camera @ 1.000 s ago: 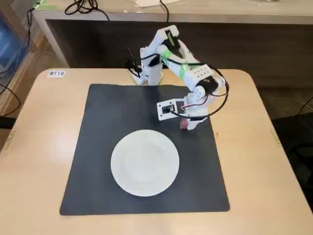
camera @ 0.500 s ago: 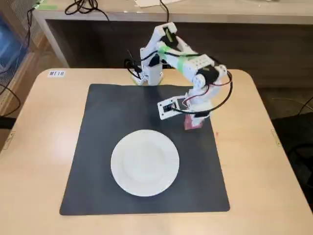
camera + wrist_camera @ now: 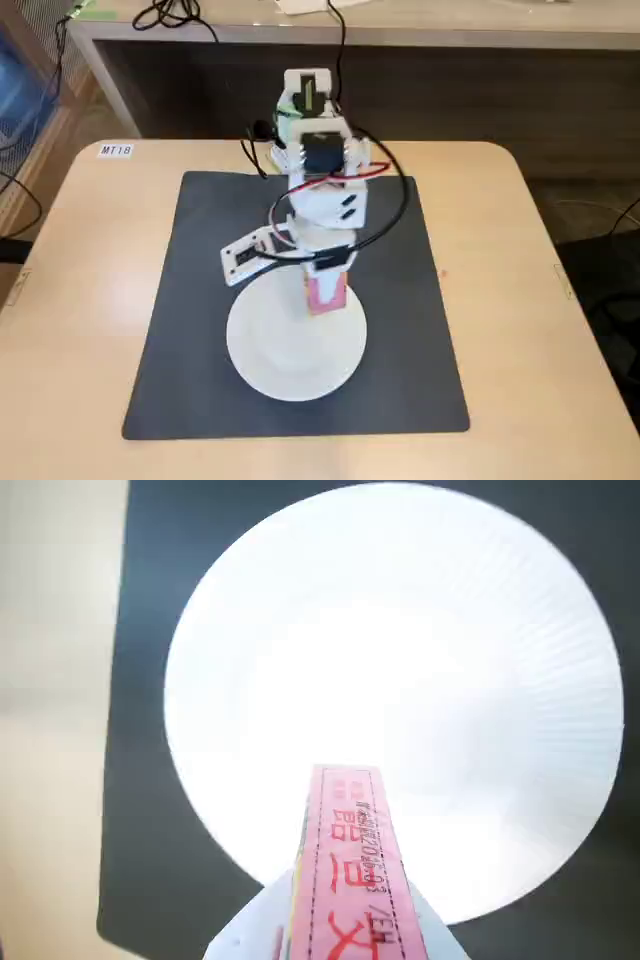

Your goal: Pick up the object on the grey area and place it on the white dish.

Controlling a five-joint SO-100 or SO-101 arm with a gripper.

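My pincer (image 3: pixel 326 296) grips the pink box (image 3: pixel 350 865), holding it above the near rim of the white dish (image 3: pixel 290 360), which lies on the grey mat (image 3: pixel 400 330). The carry looks nearly done; next I should lower and release. In the wrist view the box's long axis points toward the dish's centre.

fixed cam high front, wrist cam close, both see dish (image 3: pixel 295 345)
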